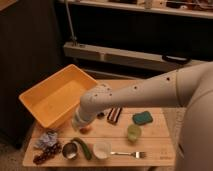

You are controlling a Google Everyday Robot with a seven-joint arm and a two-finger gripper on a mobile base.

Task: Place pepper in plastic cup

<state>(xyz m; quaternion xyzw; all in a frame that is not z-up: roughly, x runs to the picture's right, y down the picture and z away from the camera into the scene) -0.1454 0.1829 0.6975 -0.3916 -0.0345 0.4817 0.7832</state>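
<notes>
Our pincer (pixel 80 124) hangs just behind pepper (pixel 85 149) by surface (pixel 155 150) front edge, likely to grab it; we can't tell if spread.

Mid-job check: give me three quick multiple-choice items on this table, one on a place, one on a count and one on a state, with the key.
1. Where does the pepper lie?
A. In the yellow bin
B. Between the metal cup and the white cup
C. On the green sponge

2. How many cups stand on the table?
A. One
B. Three
C. Five

3. What state is the plastic cup in?
A. Upright, with no pepper in it
B. Tipped on its side
C. Stacked inside the white cup

Key:
1 B: the pepper lies flat between those two cups, just below the gripper, which sits at the arm's end beside the orange fruit.
2 B: the metal, white and plastic cups.
3 A: it stands alone to the right, and the pepper is on the wood.
</notes>
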